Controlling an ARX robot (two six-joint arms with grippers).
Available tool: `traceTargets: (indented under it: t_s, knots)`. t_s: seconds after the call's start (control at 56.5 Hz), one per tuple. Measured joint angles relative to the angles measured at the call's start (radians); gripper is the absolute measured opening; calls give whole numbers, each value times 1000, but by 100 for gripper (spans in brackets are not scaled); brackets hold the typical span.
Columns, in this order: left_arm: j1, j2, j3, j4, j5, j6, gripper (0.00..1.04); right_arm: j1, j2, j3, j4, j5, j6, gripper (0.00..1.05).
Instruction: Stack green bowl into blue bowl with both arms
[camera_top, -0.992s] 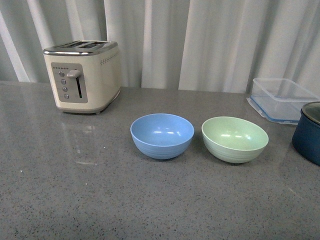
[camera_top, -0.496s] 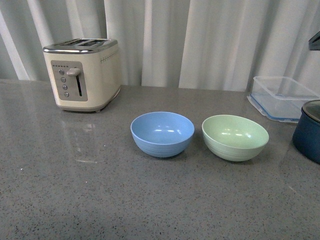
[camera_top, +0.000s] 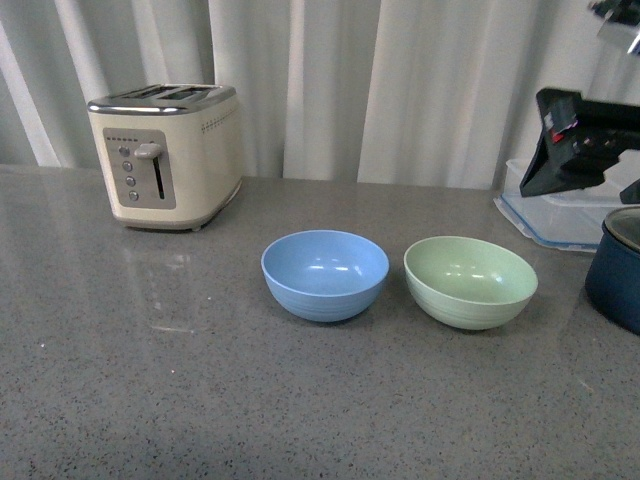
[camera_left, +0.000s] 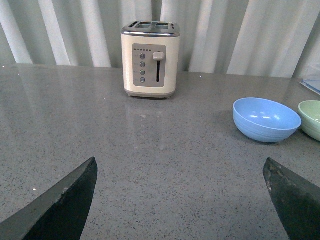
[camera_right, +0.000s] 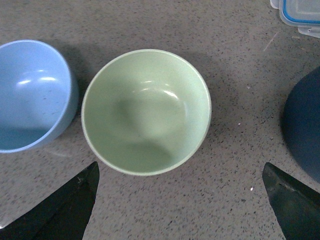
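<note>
The pale green bowl (camera_top: 470, 282) stands upright on the grey counter, just right of the light blue bowl (camera_top: 325, 275); the two are apart and both empty. My right arm (camera_top: 577, 140) hangs high above the counter at the right. In the right wrist view my right gripper (camera_right: 180, 165) is open and empty above the green bowl (camera_right: 146, 111), with the blue bowl (camera_right: 30, 95) beside it. My left gripper (camera_left: 180, 161) is open and empty over bare counter, well away from the blue bowl (camera_left: 266, 119) and the green bowl (camera_left: 311, 119).
A cream toaster (camera_top: 165, 155) stands at the back left. A clear blue-rimmed container (camera_top: 560, 212) and a dark navy pot (camera_top: 618, 268) sit at the right, the pot close to the green bowl. White curtains hang behind the counter.
My right arm has come into the front view from the upper right edge and moved down and left above the container. The bowls have not moved.
</note>
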Motion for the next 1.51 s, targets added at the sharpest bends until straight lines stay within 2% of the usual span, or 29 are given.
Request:
traceTargets:
  t_s: [0.726, 0.833, 1.027, 1.169, 1.222, 1.311, 1.506]
  knots:
    - [0, 0, 0, 0, 0, 0, 98, -21, 426, 299, -79, 128, 25, 94]
    - [0, 0, 0, 0, 0, 0, 98, -23, 463, 328, -84, 129, 25, 72]
    - [0, 0, 0, 0, 0, 0, 98, -23, 472, 338, -85, 128, 24, 45]
    - [0, 0, 0, 0, 0, 0, 98, -22, 474, 341, -85, 129, 24, 15]
    - [0, 0, 0, 0, 0, 0, 98, -22, 475, 344, -84, 127, 26, 8]
    - [0, 0, 0, 0, 0, 0, 98, -22, 469, 354, -73, 113, 27, 1]
    - [0, 0, 0, 0, 0, 0, 98, -23, 463, 354, -64, 121, 24, 1]
